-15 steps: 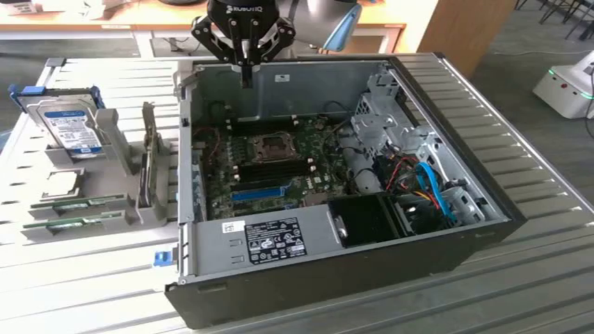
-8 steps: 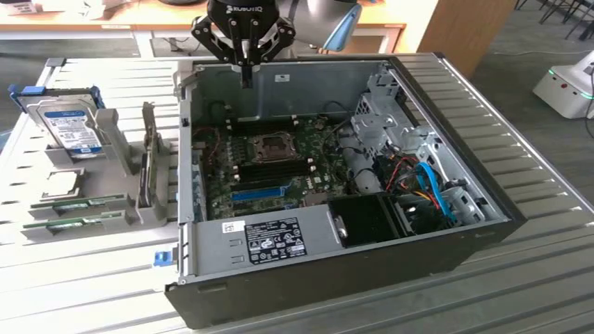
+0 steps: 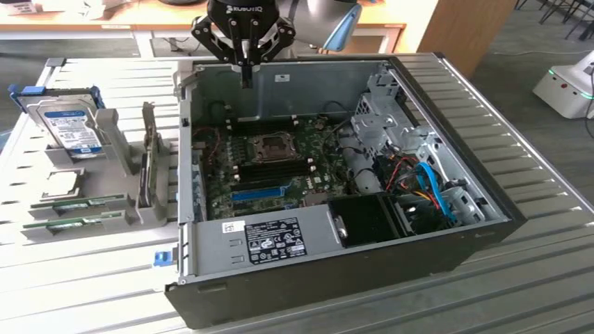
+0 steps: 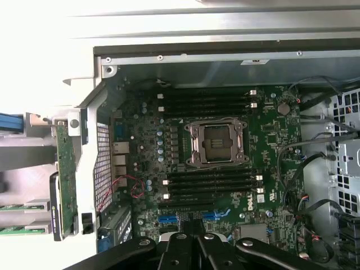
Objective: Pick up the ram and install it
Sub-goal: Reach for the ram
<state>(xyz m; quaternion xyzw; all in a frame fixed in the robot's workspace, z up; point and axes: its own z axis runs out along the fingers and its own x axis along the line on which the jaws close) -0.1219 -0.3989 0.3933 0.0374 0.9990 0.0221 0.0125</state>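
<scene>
Two green ram sticks (image 3: pixel 82 204) (image 3: pixel 67 224) lie in grey holders on the rack at the exterior view's left, outside the computer case (image 3: pixel 446 257). In the wrist view their ends (image 4: pixel 14 207) (image 4: pixel 14 229) peek in at the edge. My gripper (image 3: pixel 246 82) hangs high over the case's far wall, well away from the sticks. Its fingers (image 4: pixel 194 233) are pressed together and shut, with nothing green between them. Below it lies the green motherboard (image 4: pixel 270 135), whose black memory slots (image 4: pixel 211 183) (image 4: pixel 208 101) flank the CPU socket (image 4: pixel 216 143).
A hard drive (image 3: pixel 74 129) with a blue-white label stands at the rack's back. An upright green card (image 4: pixel 66 169) sits in a grey stand beside the case. A blue plastic slot (image 3: pixel 258 191), cables (image 3: pixel 436 188) and a black fan shroud (image 3: pixel 371 219) crowd the case interior.
</scene>
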